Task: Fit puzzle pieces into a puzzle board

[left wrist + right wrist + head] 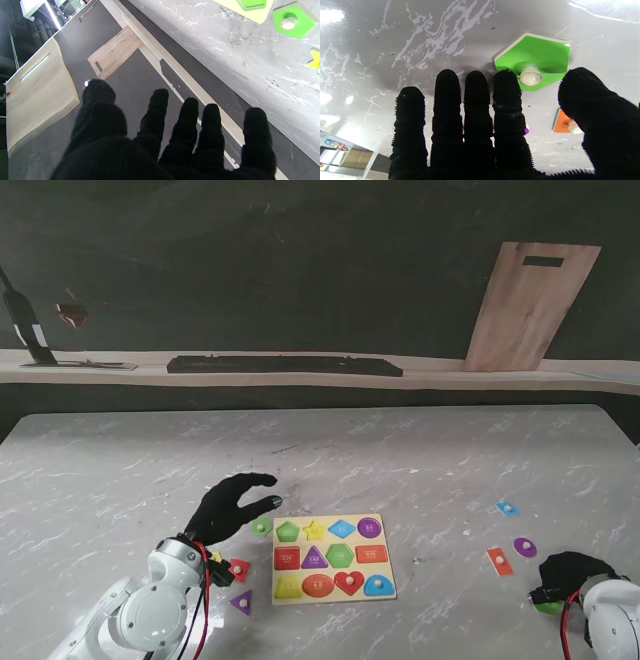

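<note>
The pale yellow puzzle board (335,599) lies in front of me, most of its slots empty, with coloured bottoms. My left hand (235,505) hovers open just left of the board's far corner, fingers spread over a loose green piece (262,526). The left wrist view shows that green piece (292,21) with its white knob, beside the board's corner (258,17). My right hand (572,572) is low at the near right, over a green hexagon (548,607). In the right wrist view the hexagon (535,62) lies flat on the table, just beyond my straight fingers (507,100); nothing is held.
Loose pieces lie left of the board: a red one (239,569), a purple triangle (242,601) and a yellow star (315,61). On the right are a blue piece (508,508), a purple one (525,547) and an orange rectangle (499,561). A wooden board (530,305) leans on the back wall.
</note>
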Controlling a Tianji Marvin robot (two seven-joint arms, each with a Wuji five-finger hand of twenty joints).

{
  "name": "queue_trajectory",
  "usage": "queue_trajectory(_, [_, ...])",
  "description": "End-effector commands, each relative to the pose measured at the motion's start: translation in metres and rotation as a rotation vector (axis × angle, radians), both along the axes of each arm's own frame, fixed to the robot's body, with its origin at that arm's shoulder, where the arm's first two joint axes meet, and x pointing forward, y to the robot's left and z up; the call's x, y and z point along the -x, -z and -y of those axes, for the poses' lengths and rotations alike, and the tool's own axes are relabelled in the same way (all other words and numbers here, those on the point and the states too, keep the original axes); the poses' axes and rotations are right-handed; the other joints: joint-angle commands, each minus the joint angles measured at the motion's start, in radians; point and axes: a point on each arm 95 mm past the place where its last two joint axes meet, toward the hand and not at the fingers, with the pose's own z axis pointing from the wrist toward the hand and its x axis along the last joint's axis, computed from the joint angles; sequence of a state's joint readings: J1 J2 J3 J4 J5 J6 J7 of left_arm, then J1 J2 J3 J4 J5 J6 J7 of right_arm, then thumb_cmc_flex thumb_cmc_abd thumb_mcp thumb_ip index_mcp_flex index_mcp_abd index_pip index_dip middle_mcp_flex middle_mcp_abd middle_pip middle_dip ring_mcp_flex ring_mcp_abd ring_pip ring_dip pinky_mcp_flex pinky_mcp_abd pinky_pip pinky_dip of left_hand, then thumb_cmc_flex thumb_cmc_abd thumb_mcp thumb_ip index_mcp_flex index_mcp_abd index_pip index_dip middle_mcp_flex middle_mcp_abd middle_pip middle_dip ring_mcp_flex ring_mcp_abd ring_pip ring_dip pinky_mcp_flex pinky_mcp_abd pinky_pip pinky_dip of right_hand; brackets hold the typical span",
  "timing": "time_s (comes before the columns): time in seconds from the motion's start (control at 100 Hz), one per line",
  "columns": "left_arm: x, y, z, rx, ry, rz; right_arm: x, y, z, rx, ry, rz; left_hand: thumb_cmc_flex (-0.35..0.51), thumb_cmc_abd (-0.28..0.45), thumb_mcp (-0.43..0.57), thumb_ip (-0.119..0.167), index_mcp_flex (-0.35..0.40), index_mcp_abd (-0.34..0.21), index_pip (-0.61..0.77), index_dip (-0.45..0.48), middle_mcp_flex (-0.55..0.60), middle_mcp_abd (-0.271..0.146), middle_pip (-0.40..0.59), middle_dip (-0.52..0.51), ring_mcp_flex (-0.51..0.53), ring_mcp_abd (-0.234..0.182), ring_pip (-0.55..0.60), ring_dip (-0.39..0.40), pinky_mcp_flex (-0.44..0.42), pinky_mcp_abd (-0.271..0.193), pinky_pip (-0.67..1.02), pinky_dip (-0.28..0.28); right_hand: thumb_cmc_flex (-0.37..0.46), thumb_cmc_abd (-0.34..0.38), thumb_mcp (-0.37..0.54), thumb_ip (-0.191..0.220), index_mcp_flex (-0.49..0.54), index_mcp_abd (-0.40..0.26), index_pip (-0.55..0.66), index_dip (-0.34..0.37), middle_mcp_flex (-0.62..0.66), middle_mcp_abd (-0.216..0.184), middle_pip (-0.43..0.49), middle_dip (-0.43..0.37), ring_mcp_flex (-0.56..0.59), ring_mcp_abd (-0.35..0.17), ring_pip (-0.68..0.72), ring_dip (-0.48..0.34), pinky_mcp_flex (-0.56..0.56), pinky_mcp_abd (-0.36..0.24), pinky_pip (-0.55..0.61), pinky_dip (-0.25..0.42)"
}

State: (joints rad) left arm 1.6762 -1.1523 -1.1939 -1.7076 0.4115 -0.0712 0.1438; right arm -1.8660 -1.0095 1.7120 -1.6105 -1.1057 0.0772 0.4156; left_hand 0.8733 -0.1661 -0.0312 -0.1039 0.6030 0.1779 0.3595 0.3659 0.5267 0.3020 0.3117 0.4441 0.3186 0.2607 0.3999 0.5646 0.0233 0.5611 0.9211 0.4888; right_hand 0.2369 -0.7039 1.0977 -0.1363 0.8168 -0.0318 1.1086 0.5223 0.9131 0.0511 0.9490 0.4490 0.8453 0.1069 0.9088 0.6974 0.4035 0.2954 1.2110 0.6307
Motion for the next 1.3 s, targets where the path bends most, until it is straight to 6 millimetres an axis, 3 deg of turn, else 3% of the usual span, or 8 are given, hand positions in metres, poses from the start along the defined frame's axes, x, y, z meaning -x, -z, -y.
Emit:
queue_trajectory(0.0, [0.001, 0.0, 0.001, 0.004, -0.001, -0.003, 0.01, 0.015, -0.002, -0.005, -0.012, -0.056, 0.009, 0.028, -0.01, 0.029, 0.019, -0.009, -0.014, -0.004, -0.004, -0.004, -0.013, -0.013, 0.003, 0.006, -0.013, 0.002, -0.004, -0.171, -0.011, -0.008, 0.016, -0.039, 0.027, 0.04, -0.131, -0.004, -0.235, -0.114, -0.056, -0.001, -0.068, -0.033, -0.028, -0.019, -0.013, -0.005, -0.011, -0.003, -0.007, 0.02])
queue_trajectory(0.2, [0.001, 0.0, 0.001, 0.003, -0.002, -0.002, 0.01, 0.017, -0.001, 0.009, -0.022, -0.04, 0.009, 0.027, -0.011, 0.028, 0.02, -0.01, -0.013, -0.004, -0.004, -0.006, -0.013, -0.013, 0.004, 0.007, -0.013, 0.002, -0.004, -0.171, -0.011, -0.007, 0.082, -0.061, 0.084, 0.052, -0.078, -0.025, -0.201, -0.105, 0.011, -0.011, -0.05, -0.027, 0.035, -0.026, 0.008, 0.0, 0.025, -0.01, -0.004, 0.027])
queue_trajectory(0.28, [0.001, 0.0, 0.0, 0.003, -0.003, -0.002, 0.01, 0.019, -0.002, 0.01, -0.02, -0.034, 0.009, 0.028, -0.01, 0.028, 0.019, -0.01, -0.012, -0.004, -0.004, -0.004, -0.013, -0.013, 0.003, 0.006, -0.013, 0.002, -0.004, -0.171, -0.011, -0.007, 0.112, -0.095, 0.108, -0.027, -0.069, -0.041, -0.148, -0.22, 0.032, -0.015, -0.05, -0.03, 0.054, -0.029, 0.015, -0.003, 0.036, -0.008, -0.001, 0.03])
queue_trajectory(0.36, [0.001, 0.0, 0.0, 0.003, -0.003, -0.002, 0.01, 0.02, -0.002, 0.013, -0.019, -0.031, 0.009, 0.027, -0.01, 0.028, 0.02, -0.009, -0.012, -0.003, -0.004, -0.004, -0.013, -0.013, 0.003, 0.006, -0.013, 0.002, -0.004, -0.171, -0.011, -0.007, 0.136, -0.112, 0.111, -0.067, -0.063, -0.053, -0.116, -0.264, 0.051, -0.019, -0.05, -0.031, 0.069, -0.03, 0.02, -0.003, 0.042, -0.008, 0.001, 0.029])
queue_trajectory(0.56, [0.001, 0.0, 0.0, 0.001, -0.002, -0.003, 0.012, 0.022, -0.002, 0.018, -0.016, -0.034, 0.009, 0.028, -0.01, 0.028, 0.019, -0.011, -0.011, -0.003, -0.004, -0.005, -0.013, -0.013, 0.002, 0.005, -0.013, 0.002, -0.004, -0.171, -0.011, -0.006, 0.172, -0.17, 0.123, -0.088, -0.054, -0.065, -0.091, -0.282, 0.071, -0.026, -0.046, -0.032, 0.09, -0.039, 0.022, -0.003, 0.052, -0.01, 0.003, 0.026])
queue_trajectory(0.69, [0.001, 0.0, 0.0, 0.001, -0.002, -0.003, 0.013, 0.023, -0.003, 0.016, -0.013, -0.033, 0.009, 0.028, -0.01, 0.028, 0.019, -0.009, -0.011, -0.003, -0.004, -0.005, -0.013, -0.013, 0.003, 0.006, -0.013, 0.002, -0.004, -0.171, -0.012, -0.006, 0.225, -0.197, 0.12, -0.141, -0.025, -0.117, 0.03, -0.353, 0.148, -0.03, -0.029, -0.068, 0.151, -0.039, 0.05, 0.002, 0.071, -0.005, 0.006, 0.017])
queue_trajectory(0.89, [0.001, 0.0, 0.0, 0.0, -0.002, -0.004, 0.014, 0.024, -0.004, 0.0, -0.005, -0.043, 0.009, 0.028, -0.01, 0.029, 0.019, -0.009, -0.013, -0.004, -0.007, -0.003, -0.014, -0.013, 0.0, 0.008, -0.014, 0.001, -0.005, -0.172, -0.013, -0.006, 0.266, -0.126, 0.125, -0.131, 0.071, -0.135, 0.08, -0.378, 0.251, -0.014, -0.003, -0.104, 0.232, -0.02, 0.093, 0.013, 0.107, 0.012, 0.025, 0.015])
queue_trajectory(1.29, [0.001, 0.0, 0.0, 0.0, -0.002, -0.001, 0.018, 0.001, -0.004, 0.021, -0.058, 0.109, 0.01, 0.028, -0.01, 0.029, 0.02, -0.009, -0.014, -0.004, -0.004, -0.004, -0.013, -0.013, 0.002, 0.007, -0.013, 0.001, -0.004, -0.171, -0.013, -0.006, 0.264, -0.211, 0.213, -0.111, 0.125, -0.132, 0.08, -0.354, 0.294, 0.02, 0.039, -0.122, 0.28, 0.0, 0.161, 0.033, 0.153, 0.028, 0.07, 0.018])
